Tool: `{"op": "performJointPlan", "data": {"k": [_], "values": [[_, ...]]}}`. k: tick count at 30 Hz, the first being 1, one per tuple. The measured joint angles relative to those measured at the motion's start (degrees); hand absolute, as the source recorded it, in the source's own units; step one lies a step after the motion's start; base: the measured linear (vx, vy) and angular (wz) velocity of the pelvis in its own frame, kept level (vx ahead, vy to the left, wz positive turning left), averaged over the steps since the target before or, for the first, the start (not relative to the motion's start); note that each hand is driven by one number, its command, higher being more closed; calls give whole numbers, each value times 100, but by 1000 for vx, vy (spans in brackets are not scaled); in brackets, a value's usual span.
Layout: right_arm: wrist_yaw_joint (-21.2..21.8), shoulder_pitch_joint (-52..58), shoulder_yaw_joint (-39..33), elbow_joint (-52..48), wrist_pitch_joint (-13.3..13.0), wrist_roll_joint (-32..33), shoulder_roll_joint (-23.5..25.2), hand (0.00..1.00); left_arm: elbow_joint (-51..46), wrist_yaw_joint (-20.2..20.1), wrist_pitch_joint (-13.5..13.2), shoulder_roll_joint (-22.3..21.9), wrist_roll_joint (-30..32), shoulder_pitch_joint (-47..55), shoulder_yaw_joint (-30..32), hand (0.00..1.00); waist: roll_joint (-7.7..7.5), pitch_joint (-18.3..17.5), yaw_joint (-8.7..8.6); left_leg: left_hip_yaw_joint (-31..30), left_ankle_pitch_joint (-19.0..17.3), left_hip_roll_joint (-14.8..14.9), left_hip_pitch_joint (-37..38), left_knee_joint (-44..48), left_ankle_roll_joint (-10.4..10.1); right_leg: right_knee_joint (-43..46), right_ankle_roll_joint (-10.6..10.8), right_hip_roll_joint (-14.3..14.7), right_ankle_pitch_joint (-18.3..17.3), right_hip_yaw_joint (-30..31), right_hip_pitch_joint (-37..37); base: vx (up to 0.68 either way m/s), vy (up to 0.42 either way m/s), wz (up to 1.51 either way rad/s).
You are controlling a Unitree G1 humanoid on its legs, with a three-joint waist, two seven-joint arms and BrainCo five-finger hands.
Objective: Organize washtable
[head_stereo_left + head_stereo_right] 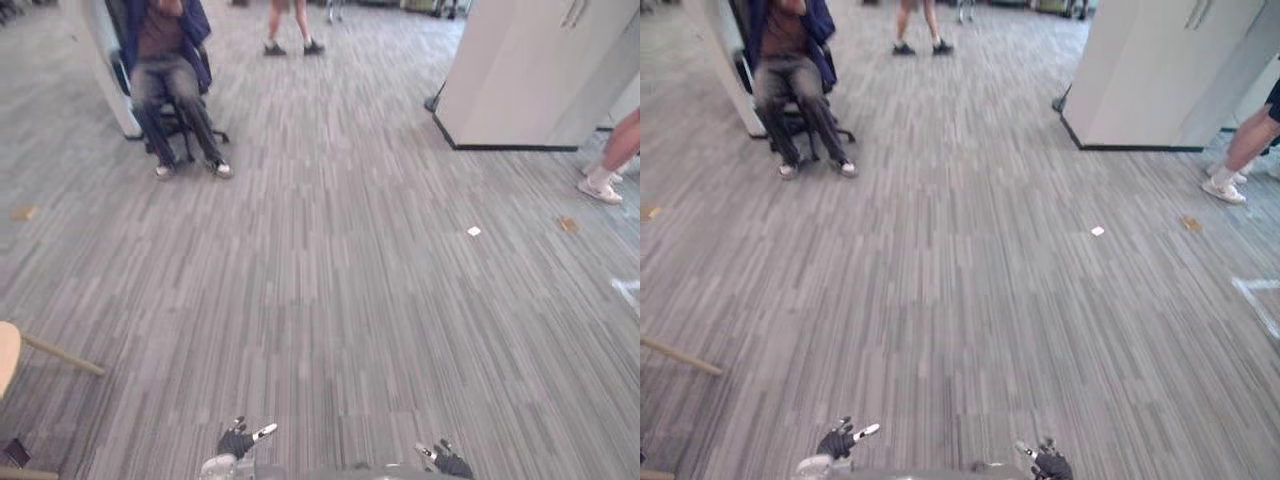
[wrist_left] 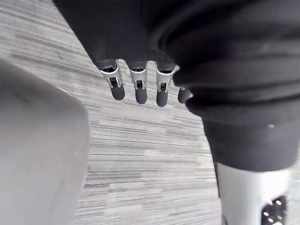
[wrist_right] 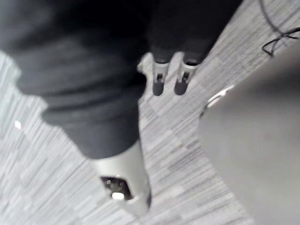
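Note:
No wash table or any of its items is in sight; grey carpet [image 1: 330, 300] lies ahead of me. My left hand [image 1: 238, 440] hangs low at the bottom edge of the head views, and its fingers [image 2: 136, 86] are straight and hold nothing. My right hand [image 1: 450, 462] hangs low at the bottom right, also empty, with relaxed fingers [image 3: 168, 79] over the carpet.
A person sits on a wheeled chair [image 1: 165, 70] at the far left. A white cabinet [image 1: 530, 70] stands at the far right, with a person's leg and shoe [image 1: 603, 178] beside it. Another person stands at the back [image 1: 290, 30]. A light wooden furniture edge [image 1: 8, 355] juts in at the left.

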Motion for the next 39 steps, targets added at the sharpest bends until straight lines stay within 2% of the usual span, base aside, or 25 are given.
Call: {"op": "performJointPlan", "data": {"k": [1,2,4,5,6,7,9,10,11,12,13,16,18,21,23,25,27,28,30,32,34,36,37,38,39], "values": [[0,14,88,-71,-1,2,-6,0,-6,2,-19,-33,-86,32,49,0,64,-30,-13,-21,309,20,-88,274,4,52,-29,21,-66,57,63,88,-29,-32],[1,22,164,-136,-11,2,23,0,-32,3,-35,-12,-222,34,92,0,-51,9,-19,43,814,34,-298,631,36,12,-122,-11,-151,176,139,114,-50,-26],[-20,-1,161,-146,-5,6,27,0,-86,-6,-59,-9,-480,13,103,0,-28,42,-7,254,150,93,-722,1104,213,-60,-150,-37,-176,294,212,90,-35,-24],[-31,-24,17,-127,-4,22,21,0,-87,-3,-67,-59,-621,-7,230,0,24,105,-15,520,-355,92,-892,914,415,-125,-151,-82,-175,359,314,118,25,-33],[-59,-29,22,-132,-5,37,-12,0,-104,15,-70,-107,-659,-10,320,0,71,153,13,853,-535,79,-973,383,539,-184,-113,-141,-198,460,438,127,48,-36],[-78,-29,18,-133,-5,37,-16,0,-104,17,-85,-110,-659,-3,320,0,79,158,18,992,-535,44,-1008,-3,541,-193,-92,-182,-221,484,482,165,110,-39],[-113,-16,21,-137,-6,30,-22,0,-139,26,-89,-133,-644,37,317,0,101,162,39,1165,-419,-163,-777,-2233,435,-259,43,-237,-361,620,646,210,172,-42],[-119,-9,13,-139,-7,26,-27,0,-146,26,-93,-141,-640,44,316,0,122,150,54,1143,-378,-201,-729,-2707,371,-262,93,-219,-405,682,670,251,212,-58],[-135,43,11,-150,-12,5,-51,0,-147,26,-82,-181,-646,43,334,0,176,115,136,1021,-105,-241,-675,-3220,434,-284,177,-164,-476,822,707,296,234,-67],[-142,56,9,-134,-2,-13,-39,0,-147,24,-79,-226,-603,54,392,0,165,49,197,961,330,-353,-614,-3261,723,-334,268,-208,-542,1010,769,316,242,-65],[-143,54,4,-133,-2,-21,-18,0,-146,19,-71,-213,-583,50,458,0,97,32,207,969,418,-417,-600,-3239,830,-400,318,-268,-571,1081,809,342,237,-49],[-117,64,-249,-54,12,-69,273,0,-72,17,-63,-46,-527,20,515,0,-319,-202,149,1176,159,-875,-585,-3158,1167,-490,386,-703,-512,1291,859,355,209,-14],[-94,-13,-631,-4,14,-97,306,0,36,15,-58,-23,-533,17,487,0,-318,-224,148,1312,46,-1054,-386,-3230,1307,-487,348,-884,-418,1398,937,356,231,-2],[-88,-215,-1002,149,18,-215,184,0,158,4,-57,21,-524,17,217,0,-144,-325,222,1373,-23,-1256,-113,-3507,1399,-316,468,-1037,-175,1524,925,260,186,-6],[-83,-212,-1110,165,18,-244,128,0,161,5,-57,52,-522,18,-13,0,-88,-340,282,1340,-68,-1354,143,-3732,1442,272,488,-1055,-173,1594,773,154,118,3],[-83,-189,-1229,168,17,-244,81,0,164,1,-57,60,-521,41,-165,0,-39,-333,281,1263,-91,-1436,456,-3948,1448,1425,657,-1033,-107,1661,376,145,106,16],[-65,-127,-1263,168,15,-243,57,0,201,-2,-55,130,-503,43,-417,0,26,-259,130,1097,-217,-1535,855,-4095,1503,3257,1352,-1058,474,1684,-281,176,78,33],[-43,-135,-1266,167,15,-240,66,0,219,-8,-55,136,-486,54,-466,0,2,-227,102,1072,-264,-1543,951,-4083,1534,3655,1326,-1049,447,1661,-404,204,17,34],[2,-54,-1255,164,12,-232,68,0,255,-7,-54,172,-478,24,-466,0,-30,-108,73,1044,-383,-1528,1385,-4161,1532,4705,966,-1053,19,1301,-1007,169,-39,9],[8,-29,-1158,158,9,-216,66,0,255,-5,-54,126,-446,29,-387,0,3,-58,22,1029,-446,-1465,1594,-4287,1491,4677,642,-1038,-293,921,-1451,136,-124,1],[12,-46,-1173,86,-4,-162,29,0,258,-6,-42,29,-431,27,-208,0,55,48,-51,1018,-600,-1272,1766,-4271,1348,3996,523,-947,-480,639,-1721,206,-224,1],[4,1,-1068,85,-4,-164,-22,0,249,-12,-28,-79,-422,23,-39,0,112,46,-38,980,-795,-1000,1938,-4244,1064,2282,469,-922,-375,389,-1746,245,-269,5],[-2,8,-1008,83,-4,-164,6,0,237,-13,-30,-95,-421,20,45,0,44,35,-34,968,-870,-954,1977,-4237,942,1520,449,-938,-143,436,-1641,273,-313,7],[2,31,-940,87,1,-162,35,0,237,-6,-29,-83,-391,-7,90,0,-75,34,-26,951,-978,-875,2044,-4201,774,1235,365,-901,352,354,-1554,317,-348,7],[-5,26,-952,77,-5,-169,-74,0,254,-29,-17,-184,-362,0,64,0,147,44,-33,951,-958,-648,2046,-4196,731,1169,327,-649,203,210,-1469,271,-264,6]]}}
